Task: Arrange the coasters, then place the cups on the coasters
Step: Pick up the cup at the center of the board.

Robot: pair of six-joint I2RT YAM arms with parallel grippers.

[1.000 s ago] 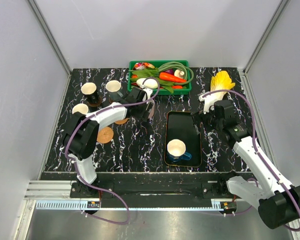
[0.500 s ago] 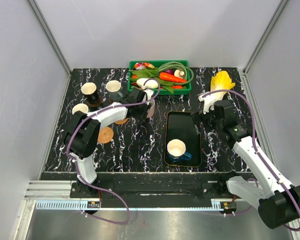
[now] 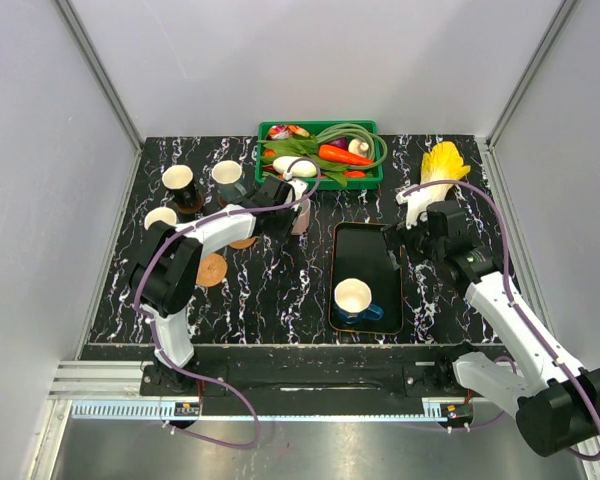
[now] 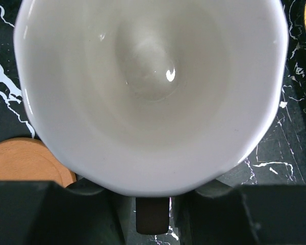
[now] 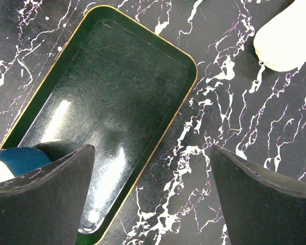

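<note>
Black marbled table (image 3: 280,295): white-veined top carrying everything below.
Left gripper (image 3: 296,216): reaches to mid-table just in front of the basket, above the pink cup; in the wrist view its fingers (image 4: 51,214) are drawn in narrow on either side of the cup's handle, and I cannot tell whether they actually pinch it.
Right gripper (image 5: 152,194): released, its fingers spread wide with nothing between them, hanging over the far end of the tray and the bare table beside it.
Green basket (image 3: 370,182): at the back edge, filled with vegetables.
Black tray (image 3: 365,245): rectangular with a gold rim, right of centre.
Cabbage (image 3: 442,165): yellow leaves and a white stalk, back right, just beyond the right gripper.
Pink cup (image 3: 303,215): cream-white inside, upright, fills the left wrist view.
Blue cup (image 3: 355,300): upright at the near end of the tray.
Teal cup (image 3: 227,176): back left, near the basket's left corner.
Dark cup (image 3: 178,181): left of the teal cup.
Leftmost cup (image 3: 161,218): near the table's left edge.
Bare coaster (image 3: 212,268): orange-brown, lies flat with nothing on it, left of centre.
Second coaster (image 3: 243,241): partly hidden under the left arm, just beside the pink cup.
</note>
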